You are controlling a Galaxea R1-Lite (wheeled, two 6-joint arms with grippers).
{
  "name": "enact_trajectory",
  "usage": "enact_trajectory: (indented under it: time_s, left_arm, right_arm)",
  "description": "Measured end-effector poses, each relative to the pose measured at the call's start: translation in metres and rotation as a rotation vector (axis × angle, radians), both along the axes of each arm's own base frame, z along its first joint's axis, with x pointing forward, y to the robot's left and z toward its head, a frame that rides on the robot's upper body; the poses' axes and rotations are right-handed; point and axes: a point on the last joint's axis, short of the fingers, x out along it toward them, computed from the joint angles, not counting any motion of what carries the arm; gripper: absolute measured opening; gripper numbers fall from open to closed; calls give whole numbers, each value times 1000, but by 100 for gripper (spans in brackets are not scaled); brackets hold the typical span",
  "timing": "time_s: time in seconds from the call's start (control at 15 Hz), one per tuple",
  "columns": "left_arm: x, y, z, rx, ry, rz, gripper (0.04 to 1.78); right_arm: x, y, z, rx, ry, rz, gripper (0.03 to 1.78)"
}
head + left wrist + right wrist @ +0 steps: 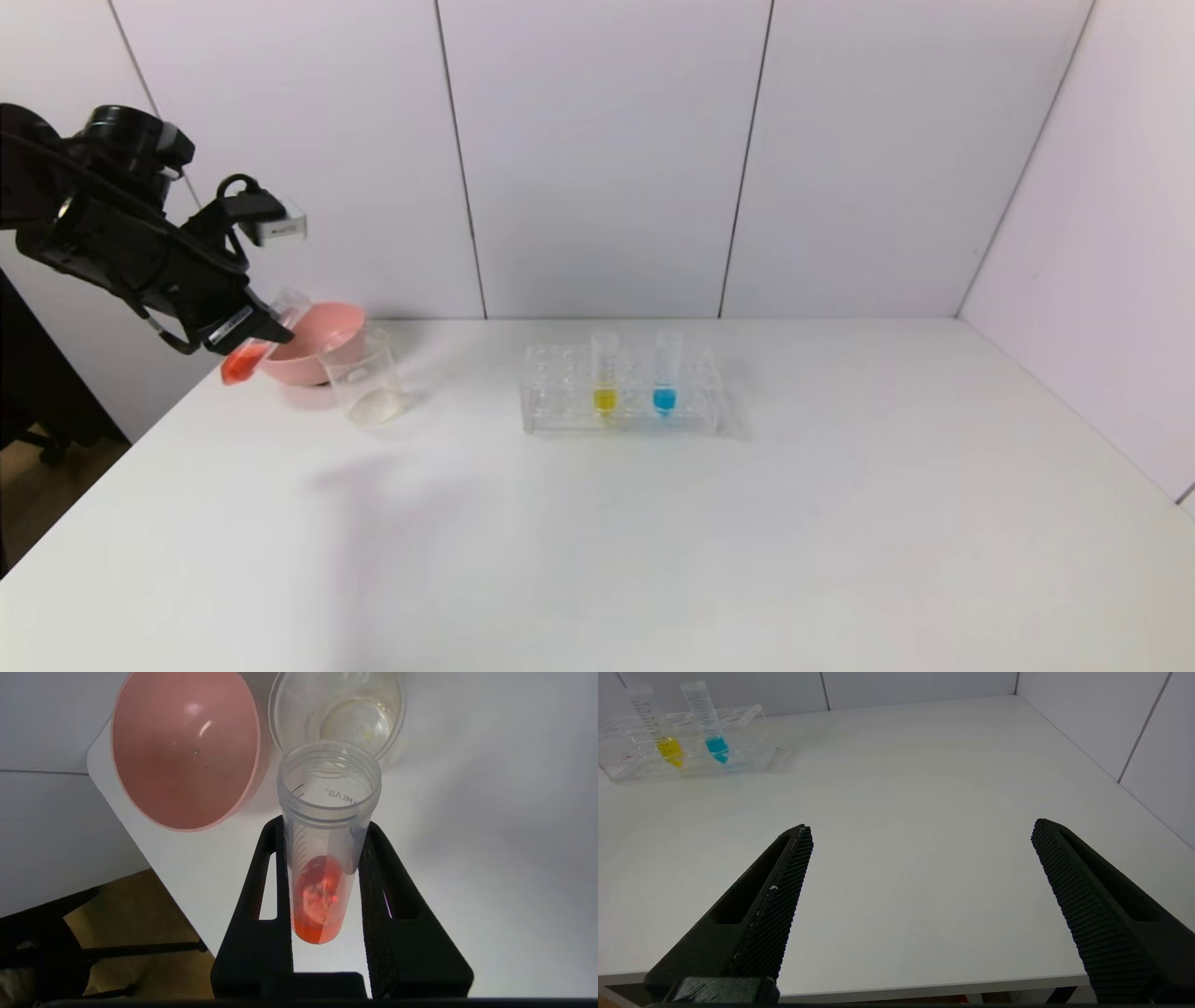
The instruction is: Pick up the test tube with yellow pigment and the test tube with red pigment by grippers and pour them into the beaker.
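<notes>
Head view: the left gripper (254, 329), a black claw with a small white-grey box on its wrist, hangs above the desk's far left corner, clamped on the test tube with red pigment (260, 341). The tube is tilted, its red-orange tip low and outward past the left edge, its open mouth raised toward the pink bowl (322, 350). The beaker (362, 376), clear, cylindrical and smooth-walled, stands on the white desk (597, 541) just beside the bowl, on its nearer right side. A clear, many-holed tube rack (621, 403) sits toward the middle of the far edge; in it the test tube with yellow pigment (604, 375) stands upright beside a tube with blue liquid (666, 373). Left wrist view: two pointed black fingers (261, 891) press both sides of the clear, graduated, thread-necked red tube (322, 858); red-orange liquid pools in its rounded tip. Beyond its open mouth lie the glossy pink bowl (187, 751) and the beaker (341, 711), seen from above with a faint residue on its bottom. Right wrist view: the right gripper (922, 833) holds nothing, its two cross-hatched fingers (784, 891) spread wide over the desk's near edge; the rack (686, 742) with the yellow tube (661, 732) and the blue tube (710, 723) stands well apart from it.
</notes>
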Motion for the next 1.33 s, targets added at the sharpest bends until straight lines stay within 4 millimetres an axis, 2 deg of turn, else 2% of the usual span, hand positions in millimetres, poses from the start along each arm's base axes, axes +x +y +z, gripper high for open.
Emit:
enact_trajectory:
  time_s: [0.13, 0.47, 1.33]
  left_arm:
    - [4, 1, 5, 27, 27, -16, 44]
    - [20, 2, -8, 156, 87, -56, 44]
    - [46, -41, -30, 492, 121, -72, 44]
  right_arm:
    - [0, 0, 0, 0, 0, 0, 171]
    - [0, 0, 0, 0, 0, 0, 171]
    - [0, 0, 0, 0, 0, 0, 171]
